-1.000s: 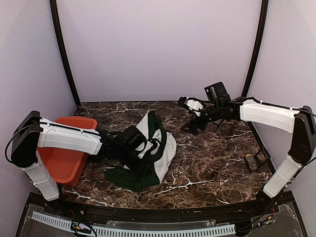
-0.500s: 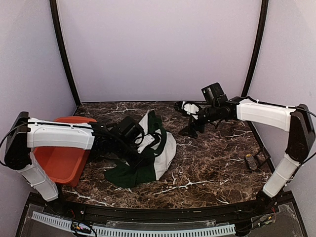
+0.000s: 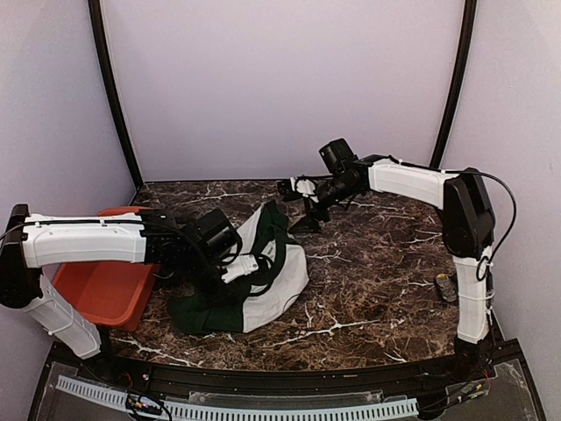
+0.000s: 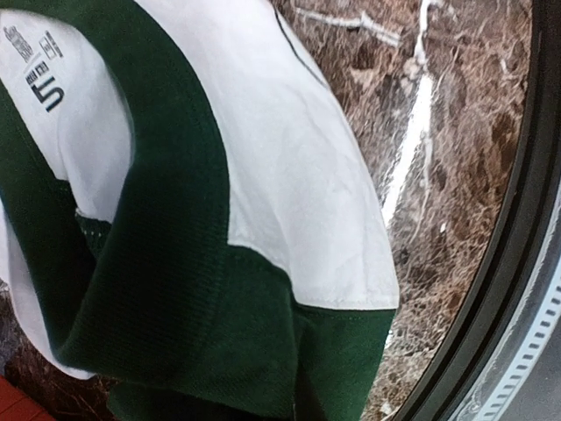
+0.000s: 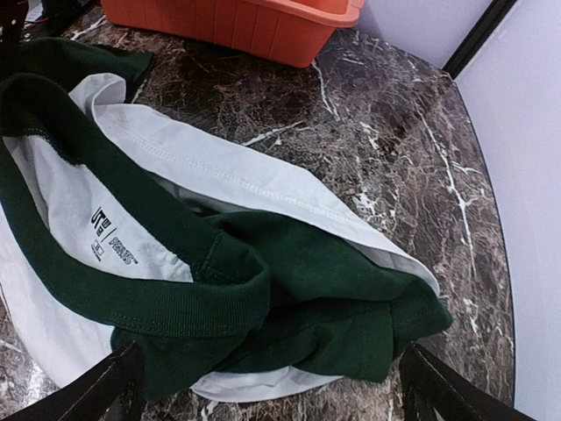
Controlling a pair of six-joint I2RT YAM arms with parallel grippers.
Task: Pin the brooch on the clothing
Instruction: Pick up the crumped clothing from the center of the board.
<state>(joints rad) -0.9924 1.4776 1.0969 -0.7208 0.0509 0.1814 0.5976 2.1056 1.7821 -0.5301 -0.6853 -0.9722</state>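
The left arm reaches right, its left gripper squeezed tight on the clothing. The right arm stretches far and left, its right gripper spread wide.

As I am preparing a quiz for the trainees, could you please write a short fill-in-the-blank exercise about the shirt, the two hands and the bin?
The clothing is white with dark ___ sleeves and collar.
The left hand is closed on its fabric, while the right hand holds its jaws ___.
The orange bin stands at the robot's ___ side of the table.
Missing words: green; open; left.
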